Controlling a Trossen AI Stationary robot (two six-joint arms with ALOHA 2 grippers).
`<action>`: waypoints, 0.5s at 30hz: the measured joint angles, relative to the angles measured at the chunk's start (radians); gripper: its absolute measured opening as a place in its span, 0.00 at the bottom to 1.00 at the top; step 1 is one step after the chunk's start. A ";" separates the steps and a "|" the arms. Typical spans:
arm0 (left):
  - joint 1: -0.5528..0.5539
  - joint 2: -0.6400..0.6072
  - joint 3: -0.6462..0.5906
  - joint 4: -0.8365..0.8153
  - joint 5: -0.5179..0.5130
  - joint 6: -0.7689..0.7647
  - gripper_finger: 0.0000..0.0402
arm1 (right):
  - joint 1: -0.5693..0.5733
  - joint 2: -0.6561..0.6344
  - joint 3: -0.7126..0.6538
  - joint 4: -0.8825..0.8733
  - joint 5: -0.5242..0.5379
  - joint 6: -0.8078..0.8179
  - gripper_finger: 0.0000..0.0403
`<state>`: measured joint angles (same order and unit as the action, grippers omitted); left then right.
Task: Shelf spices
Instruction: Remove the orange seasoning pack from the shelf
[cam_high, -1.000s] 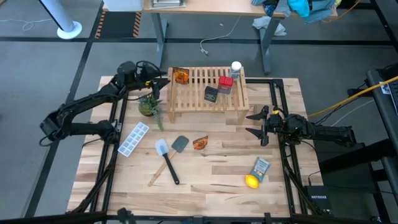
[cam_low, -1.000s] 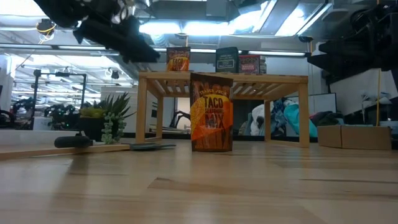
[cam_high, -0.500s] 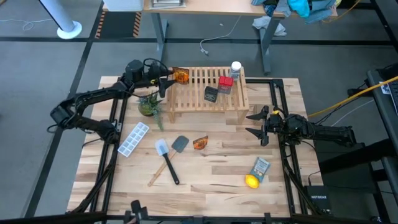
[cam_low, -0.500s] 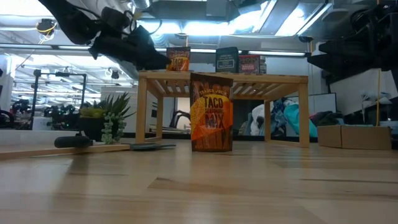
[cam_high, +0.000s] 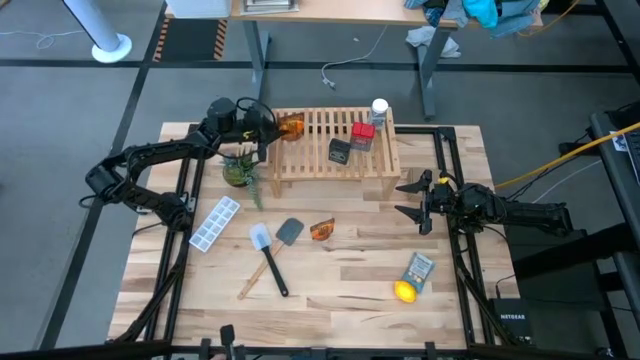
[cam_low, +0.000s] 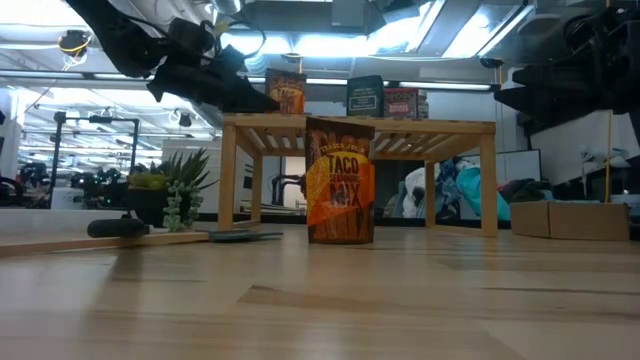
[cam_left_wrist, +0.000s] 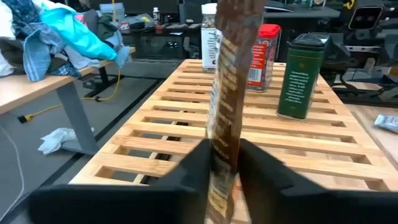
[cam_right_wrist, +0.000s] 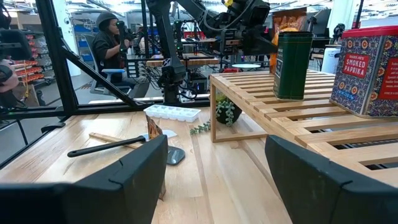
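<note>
The desk (cam_high: 330, 280) of pale planks carries everything, and the shelf (cam_high: 335, 148), a low slatted wooden rack, stands along its far edge.

The left arm reaches from the desk's left side up and across to the shelf's left end. Its left hand (cam_high: 268, 127) is level with the slats and closed on an amber spice packet (cam_high: 291, 124), which stands upright on that end of the shelf; in the left wrist view the packet (cam_left_wrist: 225, 99) is seen edge-on, pinched between the two dark fingers (cam_left_wrist: 186, 171). The low view shows the same hand (cam_low: 240, 95) coming in from the side at shelf-top height, touching the packet (cam_low: 286, 90).

The right arm is held raised at the desk's right side, its right hand (cam_high: 411, 197) pointing toward the shelf's right leg with its fingers spread wide and holding nothing.

On the shelf, a black box (cam_high: 340, 151) sits near the middle, a red box (cam_high: 362, 135) just beside it, and a white-capped bottle (cam_high: 379, 110) at the far right corner. A second amber packet (cam_high: 322, 230), labelled taco mix in the low view (cam_low: 340, 195), stands upright on the desk in front of the shelf.
</note>
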<state>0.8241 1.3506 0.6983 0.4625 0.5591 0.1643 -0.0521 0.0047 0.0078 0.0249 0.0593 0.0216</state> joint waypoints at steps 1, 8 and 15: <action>0.000 0.000 0.000 0.000 -0.001 0.000 0.06 | 0.000 0.000 0.000 0.000 0.000 0.000 0.69; -0.007 -0.007 0.000 -0.001 -0.020 -0.028 0.02 | 0.000 0.000 0.000 -0.002 0.000 0.000 0.69; -0.040 -0.130 0.000 -0.011 -0.020 -0.084 0.02 | 0.000 0.000 0.000 -0.004 0.000 0.000 0.69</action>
<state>0.7846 1.2206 0.6983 0.4514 0.5392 0.0808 -0.0521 0.0045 0.0081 0.0212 0.0593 0.0212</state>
